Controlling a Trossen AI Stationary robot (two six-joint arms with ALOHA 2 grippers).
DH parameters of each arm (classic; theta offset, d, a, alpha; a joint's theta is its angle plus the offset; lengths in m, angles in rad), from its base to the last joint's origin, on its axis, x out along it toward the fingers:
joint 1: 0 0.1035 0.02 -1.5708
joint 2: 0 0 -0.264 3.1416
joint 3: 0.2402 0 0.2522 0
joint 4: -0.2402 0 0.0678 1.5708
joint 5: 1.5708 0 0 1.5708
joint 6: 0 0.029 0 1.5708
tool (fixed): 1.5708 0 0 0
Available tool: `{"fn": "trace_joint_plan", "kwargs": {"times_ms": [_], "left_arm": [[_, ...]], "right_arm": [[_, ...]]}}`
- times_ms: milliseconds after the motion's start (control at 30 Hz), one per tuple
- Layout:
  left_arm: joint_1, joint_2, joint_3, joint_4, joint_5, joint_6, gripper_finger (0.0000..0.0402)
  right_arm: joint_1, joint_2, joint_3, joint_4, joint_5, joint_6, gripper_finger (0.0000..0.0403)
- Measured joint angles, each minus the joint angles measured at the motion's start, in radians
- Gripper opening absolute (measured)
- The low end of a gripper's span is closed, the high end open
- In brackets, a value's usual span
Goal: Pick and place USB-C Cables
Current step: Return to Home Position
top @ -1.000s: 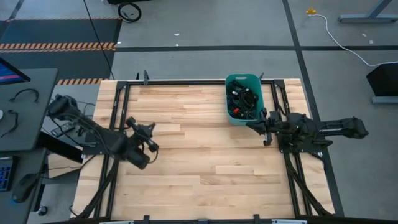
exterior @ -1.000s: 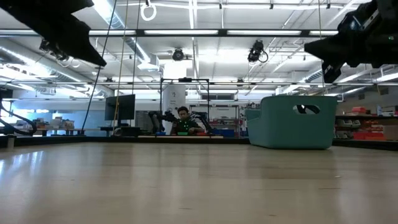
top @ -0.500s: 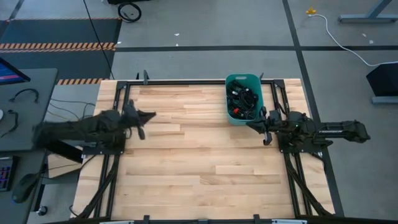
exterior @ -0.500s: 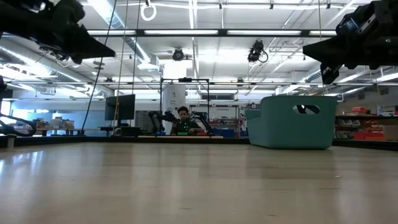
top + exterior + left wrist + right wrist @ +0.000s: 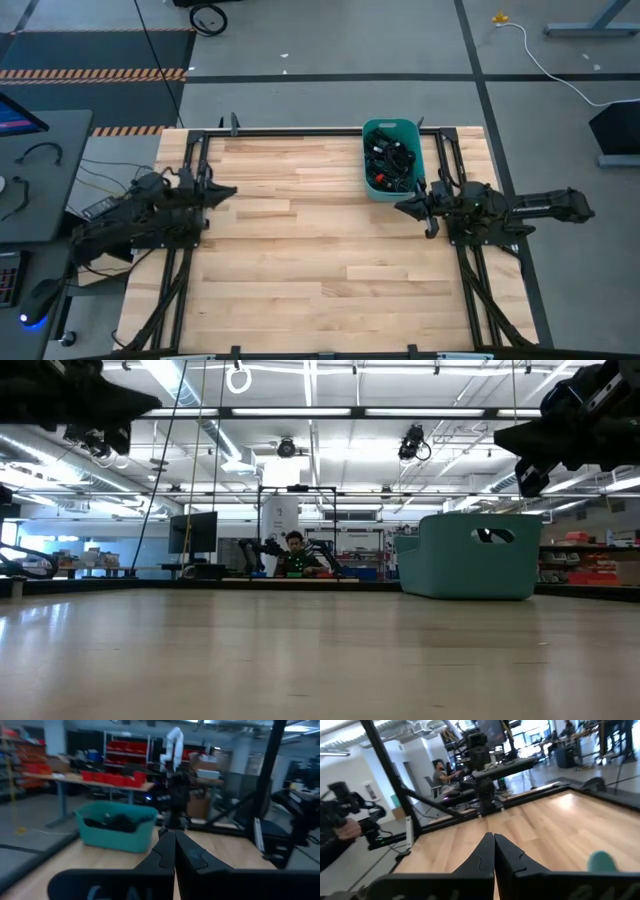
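Note:
The USB-C cables [image 5: 391,163] are a tangle of thin black cords lying inside the teal bin [image 5: 369,176] at the table's far right; the left wrist view shows the cables [image 5: 116,823] heaped in the bin [image 5: 120,840]. My left gripper [image 5: 231,190] hovers shut over the table's left side, pointing level toward the bin. My right gripper [image 5: 401,205] is shut too. It hangs in the air just beyond the bin's near end and points toward the table's left. In the low view the bin [image 5: 480,560] stands on the tabletop. Both arms hang above it.
Bare wood [image 5: 320,250] stretches between the two arms. Black frame rails [image 5: 300,132] run along the table's far edge and both sides. A desk with devices [image 5: 30,170] stands left of the table. A person [image 5: 293,553] sits far behind in the room.
My left arm has drawn back from the table's middle-left toward the left edge and folded in; its gripper has moved toward the far edge and turned level, pointing right. The right arm and the bin have stayed in place.

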Motion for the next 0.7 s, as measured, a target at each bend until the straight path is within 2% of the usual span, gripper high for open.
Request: {"fn": "trace_joint_plan", "kwargs": {"times_ms": [100,233,400,567,700], "left_arm": [[-0.030,-0.001,-0.084,0.086,0.017,-0.038,0.0001],[-0.079,-0.001,-0.205,0.288,0.010,-0.075,0.0000],[-0.136,-0.001,-0.218,0.288,-0.031,-0.048,0.0000],[-0.147,0.001,-0.218,0.286,-0.036,-0.050,0.0003],[-0.146,0.001,-0.218,0.274,-0.036,-0.050,0.0003]], "right_arm": [[0.043,0.007,0.000,0.004,0.039,0.025,0.0000],[0.106,0.019,0.000,0.013,0.095,0.034,0.0000],[0.148,0.053,0.000,0.111,0.134,-0.050,0.0000],[0.043,0.059,0.000,0.211,0.124,-0.211,0.0000],[-0.127,0.012,0.000,0.226,-0.035,-0.199,0.0000]]}}
